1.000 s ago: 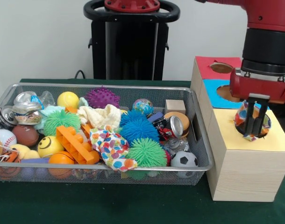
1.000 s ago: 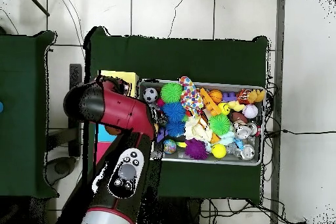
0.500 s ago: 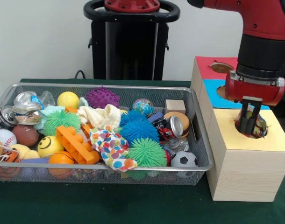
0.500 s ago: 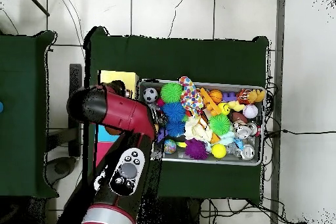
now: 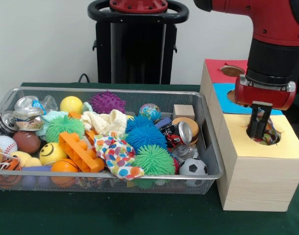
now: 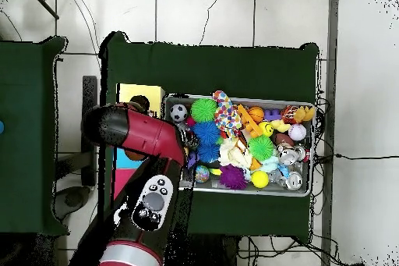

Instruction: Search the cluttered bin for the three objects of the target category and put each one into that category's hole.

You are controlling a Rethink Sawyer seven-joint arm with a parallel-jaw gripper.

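Since 1 s ago the gripper (image 5: pixel 259 128) has dropped from just above the yellow hole (image 5: pixel 265 134) w/ the polka-dot cloth (image 5: pixel 270 133) bunched in plain sight, to tips down inside the hole, cloth now mostly sunk below the rim w/ only a scrap of pattern showing beside the fingers. Jaws look narrow, close together around that scrap, but can't tell if they're clenched on it or already let go; tips are hidden in the hole. Main risk, as I read it: if the arm lifts before fabric is fully freed, the cloth snags on a finger and comes back out, or drapes over the rim of the wooden box (image 5: pixel 257 181) instead of falling through. Soft fabric also bunches, so it could plug the hole rather than drop. Fingers sit near the hole's edge, so a sideways pull-out could scrape the box top or nudge the box. Out in the wire bin (image 5: pixel 211 161) a second polka-dot cloth (image 5: pixel 117 154) lies on top near the front, and a cream cloth (image 5: pixel 104 121) sits behind it, wedged among spiky balls and an orange block (image 5: pixel 80 151); grabbing either may drag neighbours along.
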